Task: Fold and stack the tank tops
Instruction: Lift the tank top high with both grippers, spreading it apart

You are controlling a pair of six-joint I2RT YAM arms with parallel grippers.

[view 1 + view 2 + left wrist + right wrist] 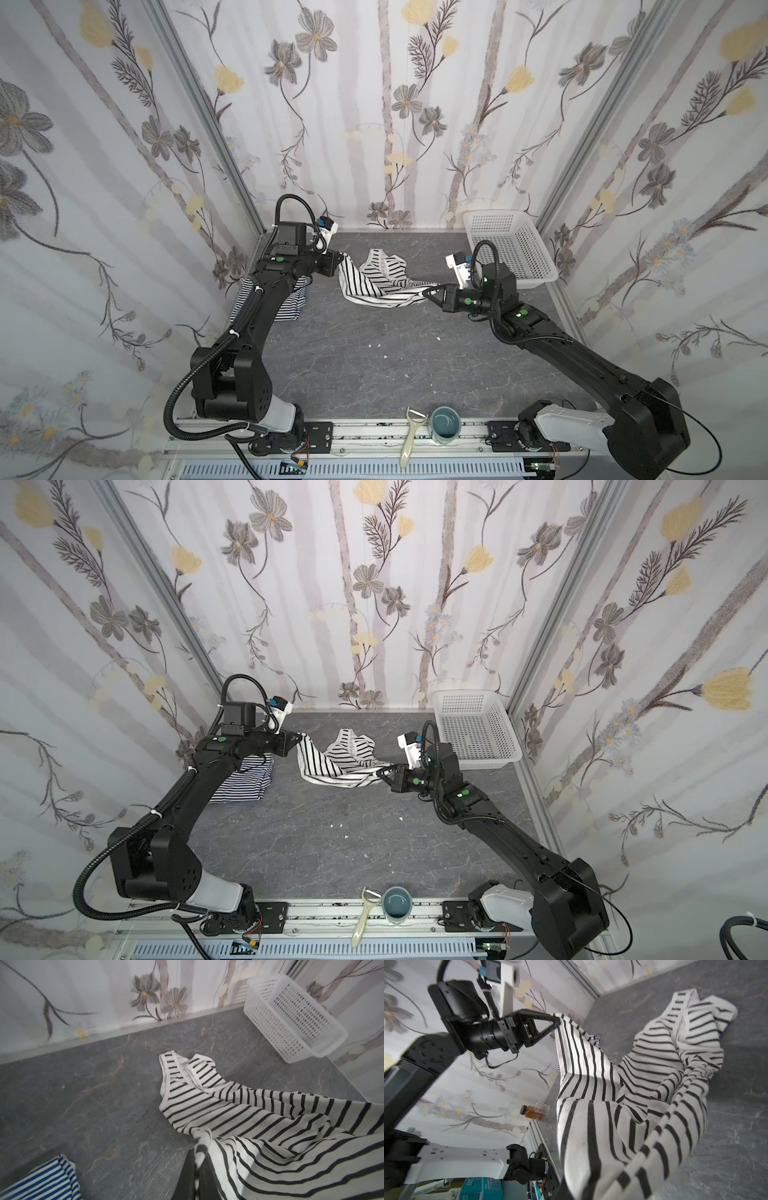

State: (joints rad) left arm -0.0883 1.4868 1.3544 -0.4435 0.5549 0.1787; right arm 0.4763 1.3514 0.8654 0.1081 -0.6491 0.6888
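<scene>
A white tank top with wide black stripes (361, 286) (320, 766) hangs slack between my two grippers at the back of the grey table, its straps bunched on the surface. My left gripper (340, 255) (199, 1147) is shut on one corner of it. My right gripper (430, 291) is shut on the other end, and in the right wrist view the striped cloth (612, 1105) covers its jaws. The other tank top, with fine navy-and-white stripes (294, 306) (45, 1180), lies flat at the left, partly under my left arm.
A white perforated basket (511, 245) (291, 1018) stands in the back right corner. A peeler (411, 436) and a teal cup (445, 424) sit on the front rail. Patterned walls close the table on three sides.
</scene>
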